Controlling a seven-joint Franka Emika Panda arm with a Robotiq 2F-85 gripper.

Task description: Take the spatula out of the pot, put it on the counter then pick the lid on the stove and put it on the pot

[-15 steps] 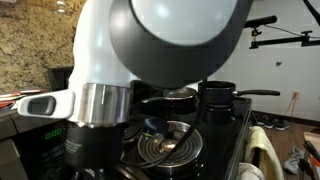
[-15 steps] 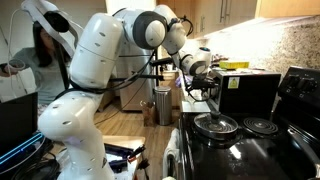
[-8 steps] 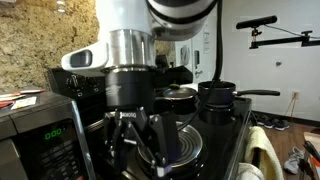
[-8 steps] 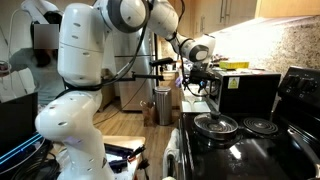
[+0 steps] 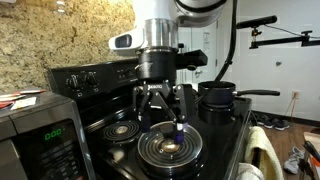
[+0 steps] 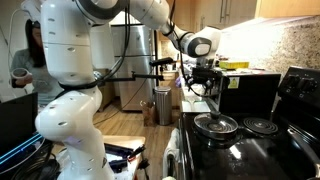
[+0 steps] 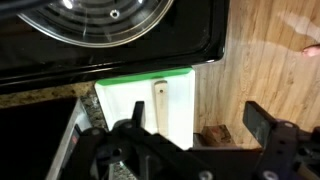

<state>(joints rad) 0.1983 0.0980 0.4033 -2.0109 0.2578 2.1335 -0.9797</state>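
Wrist view, kitchen range: the lid (image 7: 110, 20) lies flat on the stove (image 7: 150, 58) at 12 o'clock in the frame. At 6 o'clock from it, past the stove's front edge, what is likely the spatula (image 7: 160, 105) rests on a green-edged white board (image 7: 125, 100), though the picture is too soft to be sure.

In an exterior view the pot (image 5: 218, 100) stands near the lid (image 5: 168, 150), at 2 o'clock from it. Its handle points to 3 o'clock and no utensil shows above its rim. On that evidence the spatula step looks done and the lid pickup is the step in hand.

The risk lies in the small centre knob. A descent off centre would land a finger on the glass and push or tip the lid on its coil rather than clamp it. A shallow pinch could let the lid swing and slip in the carry. A low path toward 2 o'clock could knock the metal rim against the pot's wall and shift the pot.

The gripper (image 5: 160, 122) hovers over the white board, clear of the knob. Its fingers (image 7: 268, 128) are spread wide, holding nothing and touching nothing.
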